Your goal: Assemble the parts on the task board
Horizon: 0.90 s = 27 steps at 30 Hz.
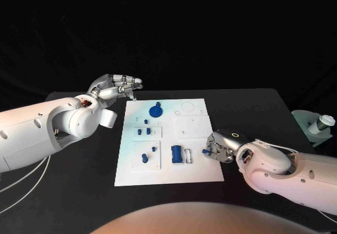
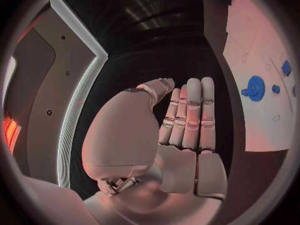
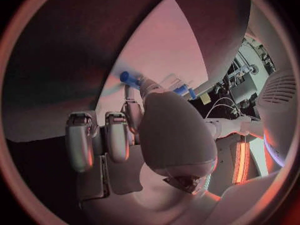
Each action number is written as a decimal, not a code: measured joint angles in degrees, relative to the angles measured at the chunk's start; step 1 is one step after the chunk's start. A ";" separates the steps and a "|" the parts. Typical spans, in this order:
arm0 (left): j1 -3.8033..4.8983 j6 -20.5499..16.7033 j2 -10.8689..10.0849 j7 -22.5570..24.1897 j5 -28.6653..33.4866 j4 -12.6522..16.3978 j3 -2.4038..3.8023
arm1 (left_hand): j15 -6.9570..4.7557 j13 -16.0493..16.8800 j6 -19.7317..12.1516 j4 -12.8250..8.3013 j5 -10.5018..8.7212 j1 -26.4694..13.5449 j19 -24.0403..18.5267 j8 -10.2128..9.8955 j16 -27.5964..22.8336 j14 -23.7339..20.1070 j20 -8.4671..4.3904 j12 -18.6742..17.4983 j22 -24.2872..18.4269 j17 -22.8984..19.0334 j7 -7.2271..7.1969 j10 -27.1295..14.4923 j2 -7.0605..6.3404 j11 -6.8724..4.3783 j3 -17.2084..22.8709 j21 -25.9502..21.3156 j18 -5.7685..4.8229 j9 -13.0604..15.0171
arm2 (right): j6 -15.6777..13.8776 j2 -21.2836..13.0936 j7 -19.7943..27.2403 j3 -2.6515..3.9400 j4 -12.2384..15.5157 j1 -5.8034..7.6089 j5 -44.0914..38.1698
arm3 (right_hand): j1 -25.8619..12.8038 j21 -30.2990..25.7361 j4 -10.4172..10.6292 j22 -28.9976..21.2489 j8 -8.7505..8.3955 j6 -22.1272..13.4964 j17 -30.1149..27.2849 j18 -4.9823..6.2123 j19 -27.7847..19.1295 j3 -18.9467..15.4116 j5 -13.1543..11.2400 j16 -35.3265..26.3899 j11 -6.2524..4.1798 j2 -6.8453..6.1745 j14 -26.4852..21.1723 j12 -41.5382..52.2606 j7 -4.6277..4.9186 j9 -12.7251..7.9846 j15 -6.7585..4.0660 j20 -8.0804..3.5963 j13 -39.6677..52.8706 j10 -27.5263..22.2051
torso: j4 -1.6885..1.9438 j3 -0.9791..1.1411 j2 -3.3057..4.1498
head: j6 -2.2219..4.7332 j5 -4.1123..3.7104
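One task board (image 1: 184,168), two hands (image 1: 118,87) (image 1: 219,146), and perhaps seven blue parts (image 1: 157,110).

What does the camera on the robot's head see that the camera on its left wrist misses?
Head view alone: the whole task board, the blue block low on it, and the right hand holding a small blue part at the board's edge. Left wrist view alone: the left hand seen from its palm side, fingers straight and together, holding nothing. Both: the round blue part and the left hand.
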 measured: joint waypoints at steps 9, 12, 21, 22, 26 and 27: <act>0.00 0.09 0.00 -0.23 -0.04 0.00 0.00 | 0.00 -0.06 0.00 0.00 0.00 0.00 0.00 0.00 0.00 0.00 0.00 0.00 0.00 -0.06 0.00 0.00 0.00 0.00 0.00 0.00 0.00 -0.05 | -0.92 0.13 -0.90 -0.20 0.45 -0.17 -0.65 | -0.83 1.10 3.27 -0.01 1.37 0.14 0.00 0.00 0.00 4.31 4.95 0.00 -0.54 -0.16 0.00 0.79 -0.14 2.00 0.00 0.00 -3.80 0.76 | 0.03 0.00 0.01 | -0.01 0.08; 0.00 0.09 0.01 -0.27 -0.05 0.00 0.00 | 0.00 -0.06 0.00 0.00 0.00 0.00 0.00 0.00 0.00 0.00 0.00 0.00 0.00 -0.06 0.00 0.00 0.00 0.00 0.00 0.00 0.00 -0.05 | -1.78 0.05 -1.22 -0.41 0.86 -0.18 0.29 | -3.71 1.56 3.37 -0.01 2.39 -0.56 0.00 0.00 0.00 6.76 7.47 0.00 -0.78 -0.63 0.00 1.41 -0.25 3.27 0.00 0.00 -3.82 1.52 | 0.03 0.00 0.01 | 0.02 0.18; 0.00 0.09 0.09 -0.37 -0.08 -0.01 0.00 | 0.00 -0.05 -0.21 0.00 0.00 0.23 0.00 0.00 0.00 0.00 0.00 0.21 0.01 -0.06 0.21 -0.21 0.23 0.21 0.00 0.00 0.00 -0.05 | -6.69 0.73 -1.30 -0.43 3.01 1.07 7.44 | -8.65 1.77 0.85 -0.01 3.48 -1.05 0.00 0.00 0.00 11.37 8.58 0.00 -0.73 -1.46 0.00 1.58 -0.24 4.61 0.00 0.01 -3.55 1.97 | 0.06 -0.03 0.01 | 0.14 0.28; 0.00 0.09 0.10 -0.38 -0.08 -0.01 0.00 | 0.00 -0.06 -0.21 0.00 0.00 0.23 0.00 0.00 0.00 0.00 0.00 0.21 0.01 -0.06 0.21 -0.21 0.23 0.22 0.00 0.00 0.00 -0.05 | -7.18 0.90 -1.26 -0.43 3.16 1.13 8.25 | -9.18 1.77 0.84 -0.01 3.63 -1.06 0.00 0.00 0.00 11.38 8.58 0.00 -0.73 -1.40 0.00 1.73 -0.23 4.88 0.00 0.01 -3.56 1.97 | 0.06 -0.03 0.01 | 0.14 0.28; 0.00 0.09 0.14 -0.40 -0.08 0.00 0.00 | 0.00 -0.05 -0.21 0.00 0.00 0.46 0.00 0.00 0.00 0.00 0.00 0.21 0.01 -0.11 0.21 -0.21 0.46 0.21 0.00 0.00 0.00 -0.04 | -8.97 1.65 -1.07 -0.43 3.50 1.29 11.80 | -10.29 1.77 -0.88 -0.01 3.89 -1.14 0.00 0.00 0.00 13.09 8.57 0.00 -0.73 -1.64 0.00 1.74 -0.15 5.63 0.00 0.01 -3.56 1.97 | 0.09 -0.07 0.02 | 0.08 0.33; 0.00 0.09 0.14 -0.41 -0.08 0.01 0.00 | 0.00 -0.06 -0.21 0.00 0.00 0.46 0.00 0.00 0.00 0.00 0.00 0.21 0.01 -0.11 0.21 -0.21 0.46 0.21 0.00 0.00 0.00 -0.04 | -9.29 1.80 -1.03 -0.43 3.50 1.31 12.53 | -10.40 1.77 -0.88 -0.01 3.89 -1.17 0.00 0.00 0.00 13.09 8.57 0.00 -0.72 -1.54 0.00 1.75 -0.12 5.64 0.00 0.01 -3.56 1.97 | 0.09 -0.07 0.02 | 0.04 0.34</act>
